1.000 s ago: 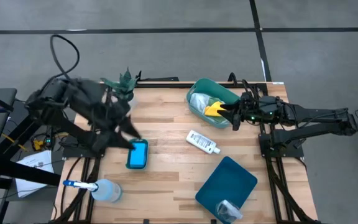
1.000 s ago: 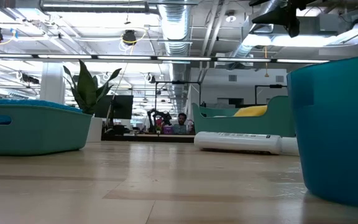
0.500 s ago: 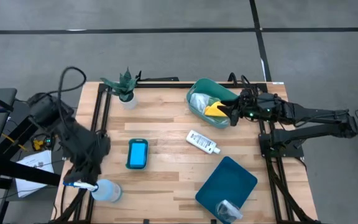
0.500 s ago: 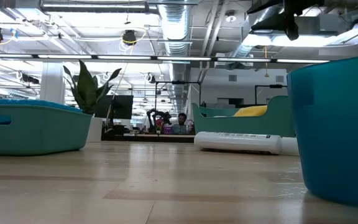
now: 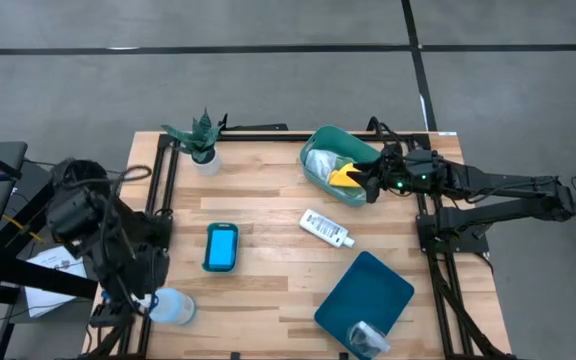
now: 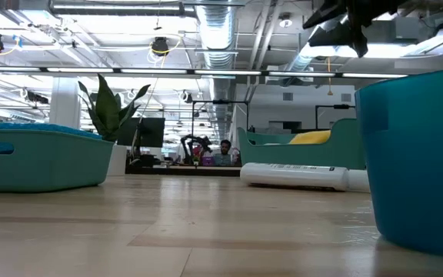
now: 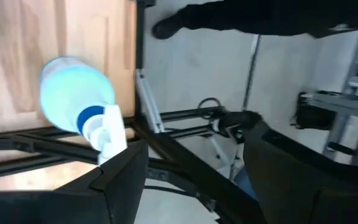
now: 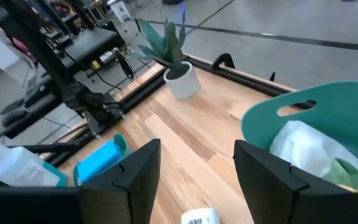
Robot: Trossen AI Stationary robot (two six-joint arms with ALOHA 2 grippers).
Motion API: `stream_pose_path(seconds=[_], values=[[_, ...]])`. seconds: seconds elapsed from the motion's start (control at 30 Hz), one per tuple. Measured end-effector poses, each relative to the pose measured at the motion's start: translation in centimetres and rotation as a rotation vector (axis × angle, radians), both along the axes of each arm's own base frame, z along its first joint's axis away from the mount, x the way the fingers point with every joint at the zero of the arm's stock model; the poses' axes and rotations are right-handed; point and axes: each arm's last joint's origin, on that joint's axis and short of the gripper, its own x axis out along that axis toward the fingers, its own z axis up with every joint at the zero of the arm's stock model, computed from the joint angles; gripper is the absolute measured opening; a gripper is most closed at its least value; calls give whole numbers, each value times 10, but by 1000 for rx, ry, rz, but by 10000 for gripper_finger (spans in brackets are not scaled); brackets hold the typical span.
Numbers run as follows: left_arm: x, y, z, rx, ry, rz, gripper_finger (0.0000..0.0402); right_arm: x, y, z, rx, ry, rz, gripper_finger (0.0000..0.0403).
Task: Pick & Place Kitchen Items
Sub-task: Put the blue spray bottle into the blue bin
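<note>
The pale-blue spray bottle with a white-and-blue trigger head (image 5: 166,304) lay on its side at the near left corner of the light wooden worktop (image 5: 268,200), and the left gripper (image 7: 194,168) hung well above that corner beside the bottle's head, its jaws spread wide and empty. A blue rectangular sponge (image 5: 221,247) lay in its shallow teal tray a little farther in, apart from the bottle. Toward the middle, a small white bottle with a printed label (image 5: 326,228) lay flat. Behind it stood a teal plastic tub (image 5: 323,140) containing a white cloth (image 5: 323,161), a green cloth and a yellow cloth (image 5: 345,176). The right gripper (image 5: 370,180) hovered over that tub's right rim, jaws partly open and holding nothing. A small potted green plant (image 5: 200,140) stood at the far left. A dark teal rectangular bin (image 5: 364,292) sat near the front right with a crinkled silver cup (image 5: 366,337) at its near end.
</note>
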Motion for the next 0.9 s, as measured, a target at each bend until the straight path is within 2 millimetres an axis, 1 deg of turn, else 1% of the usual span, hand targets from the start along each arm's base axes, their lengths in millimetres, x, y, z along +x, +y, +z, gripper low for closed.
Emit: stream_pose_path(seconds=[0.17,0.37,0.47,0.63,0.7,0.77,0.9], values=[[-2,-10,-18,66,42,-24,275,1,0,-1,1,5,1,195],[-2,-13,-32,104,73,-37,268,1,0,0,9,-6,-2,195],[-1,-14,-41,156,93,-32,264,1,0,0,12,-7,-1,195],[1,-15,-40,140,59,-23,263,1,1,0,24,-10,18,195],[3,-17,-37,113,10,-9,264,1,1,0,24,-10,19,195],[3,-14,-33,98,-38,26,264,1,1,0,31,-13,19,195],[1,-7,-28,100,-77,97,264,1,1,0,32,-13,19,195]])
